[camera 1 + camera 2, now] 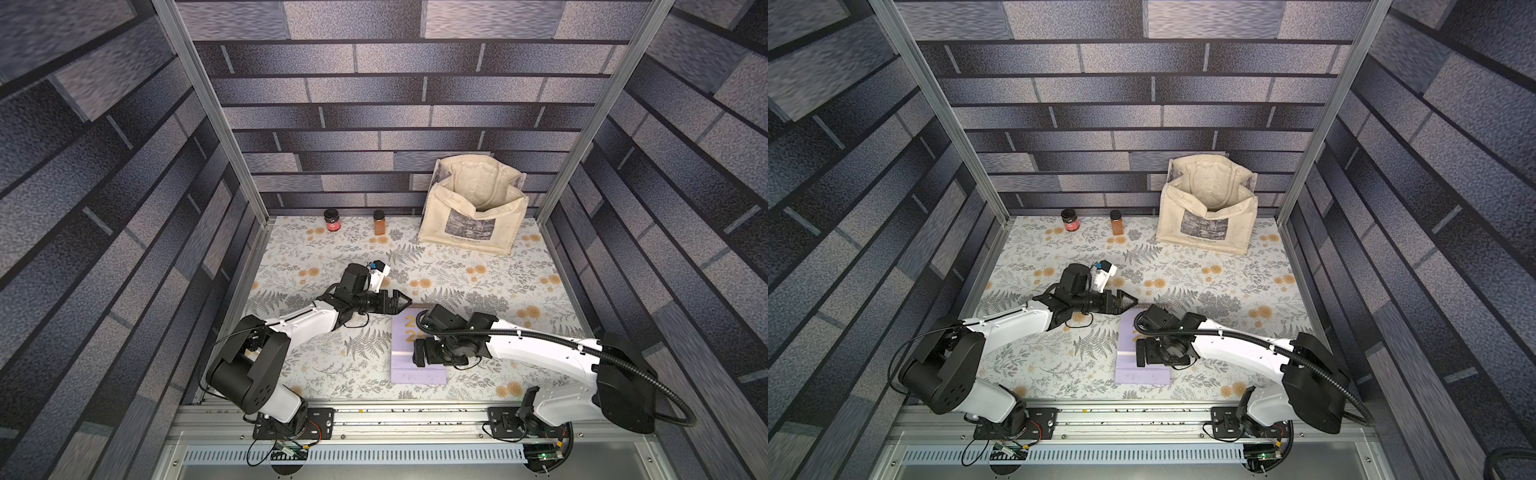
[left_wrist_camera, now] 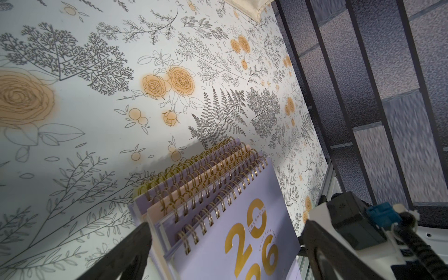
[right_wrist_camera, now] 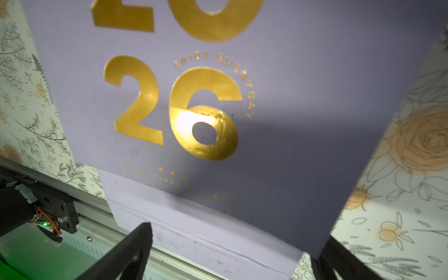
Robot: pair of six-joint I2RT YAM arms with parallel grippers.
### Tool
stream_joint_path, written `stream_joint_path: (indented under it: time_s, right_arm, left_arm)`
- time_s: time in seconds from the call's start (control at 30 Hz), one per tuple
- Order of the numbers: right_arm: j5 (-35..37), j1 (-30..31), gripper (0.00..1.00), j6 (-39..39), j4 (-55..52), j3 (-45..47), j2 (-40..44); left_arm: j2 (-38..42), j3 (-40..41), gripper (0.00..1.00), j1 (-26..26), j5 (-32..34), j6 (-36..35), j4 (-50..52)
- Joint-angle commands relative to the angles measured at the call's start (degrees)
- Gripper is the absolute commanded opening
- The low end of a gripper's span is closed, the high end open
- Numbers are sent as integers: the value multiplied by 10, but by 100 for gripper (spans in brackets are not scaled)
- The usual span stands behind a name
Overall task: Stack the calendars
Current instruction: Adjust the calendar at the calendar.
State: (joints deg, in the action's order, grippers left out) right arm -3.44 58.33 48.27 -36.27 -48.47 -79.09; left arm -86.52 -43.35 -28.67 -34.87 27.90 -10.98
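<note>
The calendars [image 1: 417, 376] [image 1: 1142, 376] lie in one pile at the front middle of the floral table. The top cover [image 2: 218, 252] [image 3: 278, 135] is lilac with gold "2026". Several gold spiral bindings [image 2: 206, 174] fan out at the pile's far end, with peach and yellow-green edges under lilac ones. My left gripper [image 1: 400, 301] [image 1: 1126, 301] [image 2: 226, 224] is open at that spiral end, its fingers wide on either side of the pile. My right gripper [image 1: 419, 352] [image 1: 1140, 353] [image 3: 234, 234] hangs open over the pile's near half, nothing between its fingers.
A cream tote bag [image 1: 473, 220] stands open at the back right against the wall. Two small jars [image 1: 332, 220] [image 1: 379, 222] stand at the back, left of the bag. The metal front rail [image 1: 395, 415] [image 3: 92, 213] runs just beyond the pile's near edge.
</note>
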Motion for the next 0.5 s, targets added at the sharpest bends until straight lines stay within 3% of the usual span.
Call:
stream_joint_path:
  time_s: [0.0, 0.3, 0.47]
  right_arm:
    - [26, -12, 100, 6, -28, 3, 15]
    - [71, -28, 100, -11, -86, 2, 101]
    - [73, 18, 100, -42, -111, -24, 108]
  left_arm:
    - [30, -5, 100, 9, 4, -21, 15]
    - [72, 3, 100, 47, 12, -36, 42]
    - [88, 4, 100, 74, 9, -41, 52]
